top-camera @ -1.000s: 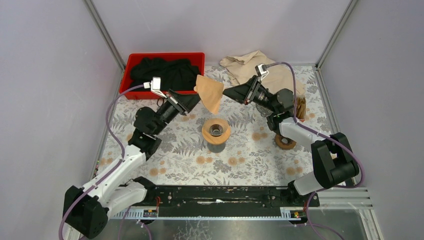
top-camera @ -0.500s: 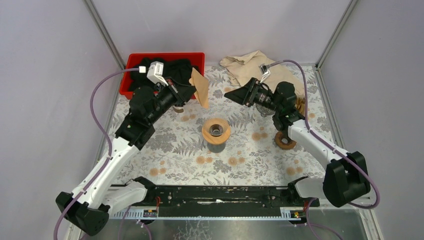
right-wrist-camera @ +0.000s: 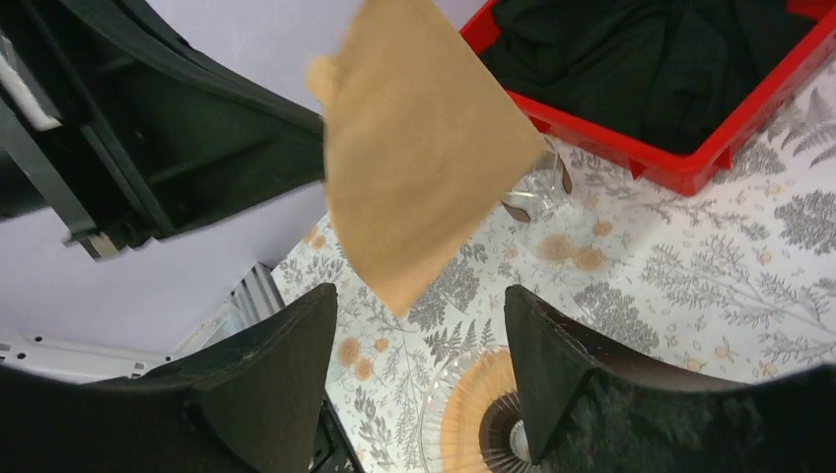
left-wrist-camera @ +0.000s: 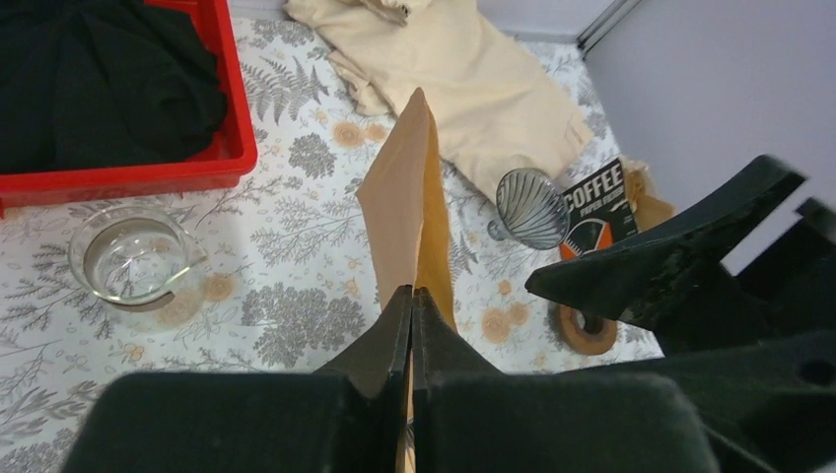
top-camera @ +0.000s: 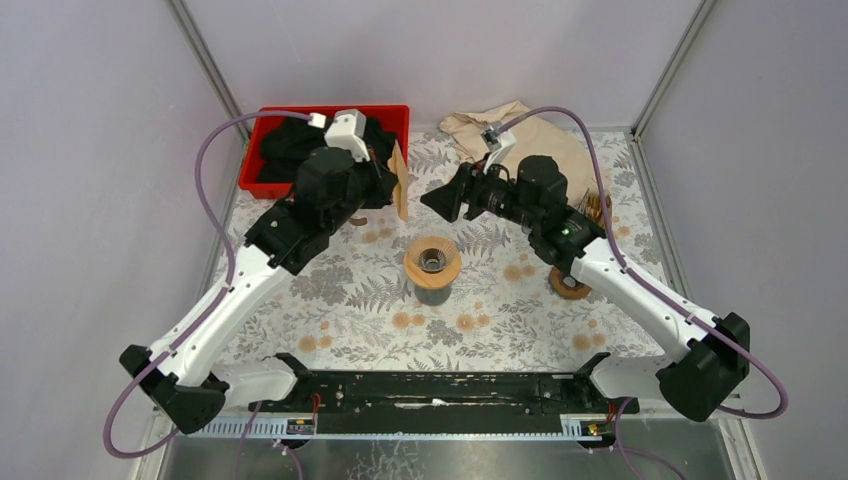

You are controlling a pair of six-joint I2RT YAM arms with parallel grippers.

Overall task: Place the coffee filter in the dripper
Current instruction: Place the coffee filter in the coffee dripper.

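Note:
My left gripper (top-camera: pixel 392 187) is shut on a brown paper coffee filter (top-camera: pixel 401 182) and holds it in the air above the table, left of and behind the dripper. The filter shows edge-on in the left wrist view (left-wrist-camera: pixel 406 212) and as a flat fan in the right wrist view (right-wrist-camera: pixel 419 148). The dripper (top-camera: pixel 432 262), clear glass with an orange ribbed inside, stands on a dark base at the table's middle; it also shows in the right wrist view (right-wrist-camera: pixel 483 404). My right gripper (top-camera: pixel 437 200) is open and empty, just right of the filter, its fingers (right-wrist-camera: pixel 261 370) apart.
A red bin (top-camera: pixel 258 150) with black cloth is at the back left. A beige cloth (top-camera: pixel 500 130) lies at the back. A small glass bowl (left-wrist-camera: pixel 128 258), a metal funnel (left-wrist-camera: pixel 532 205), a pack of coffee filters (left-wrist-camera: pixel 599 202) and a cork ring (top-camera: pixel 571 283) lie around.
My left arm has twisted, turning the filter more edge-on. My right gripper has moved left toward the filter.

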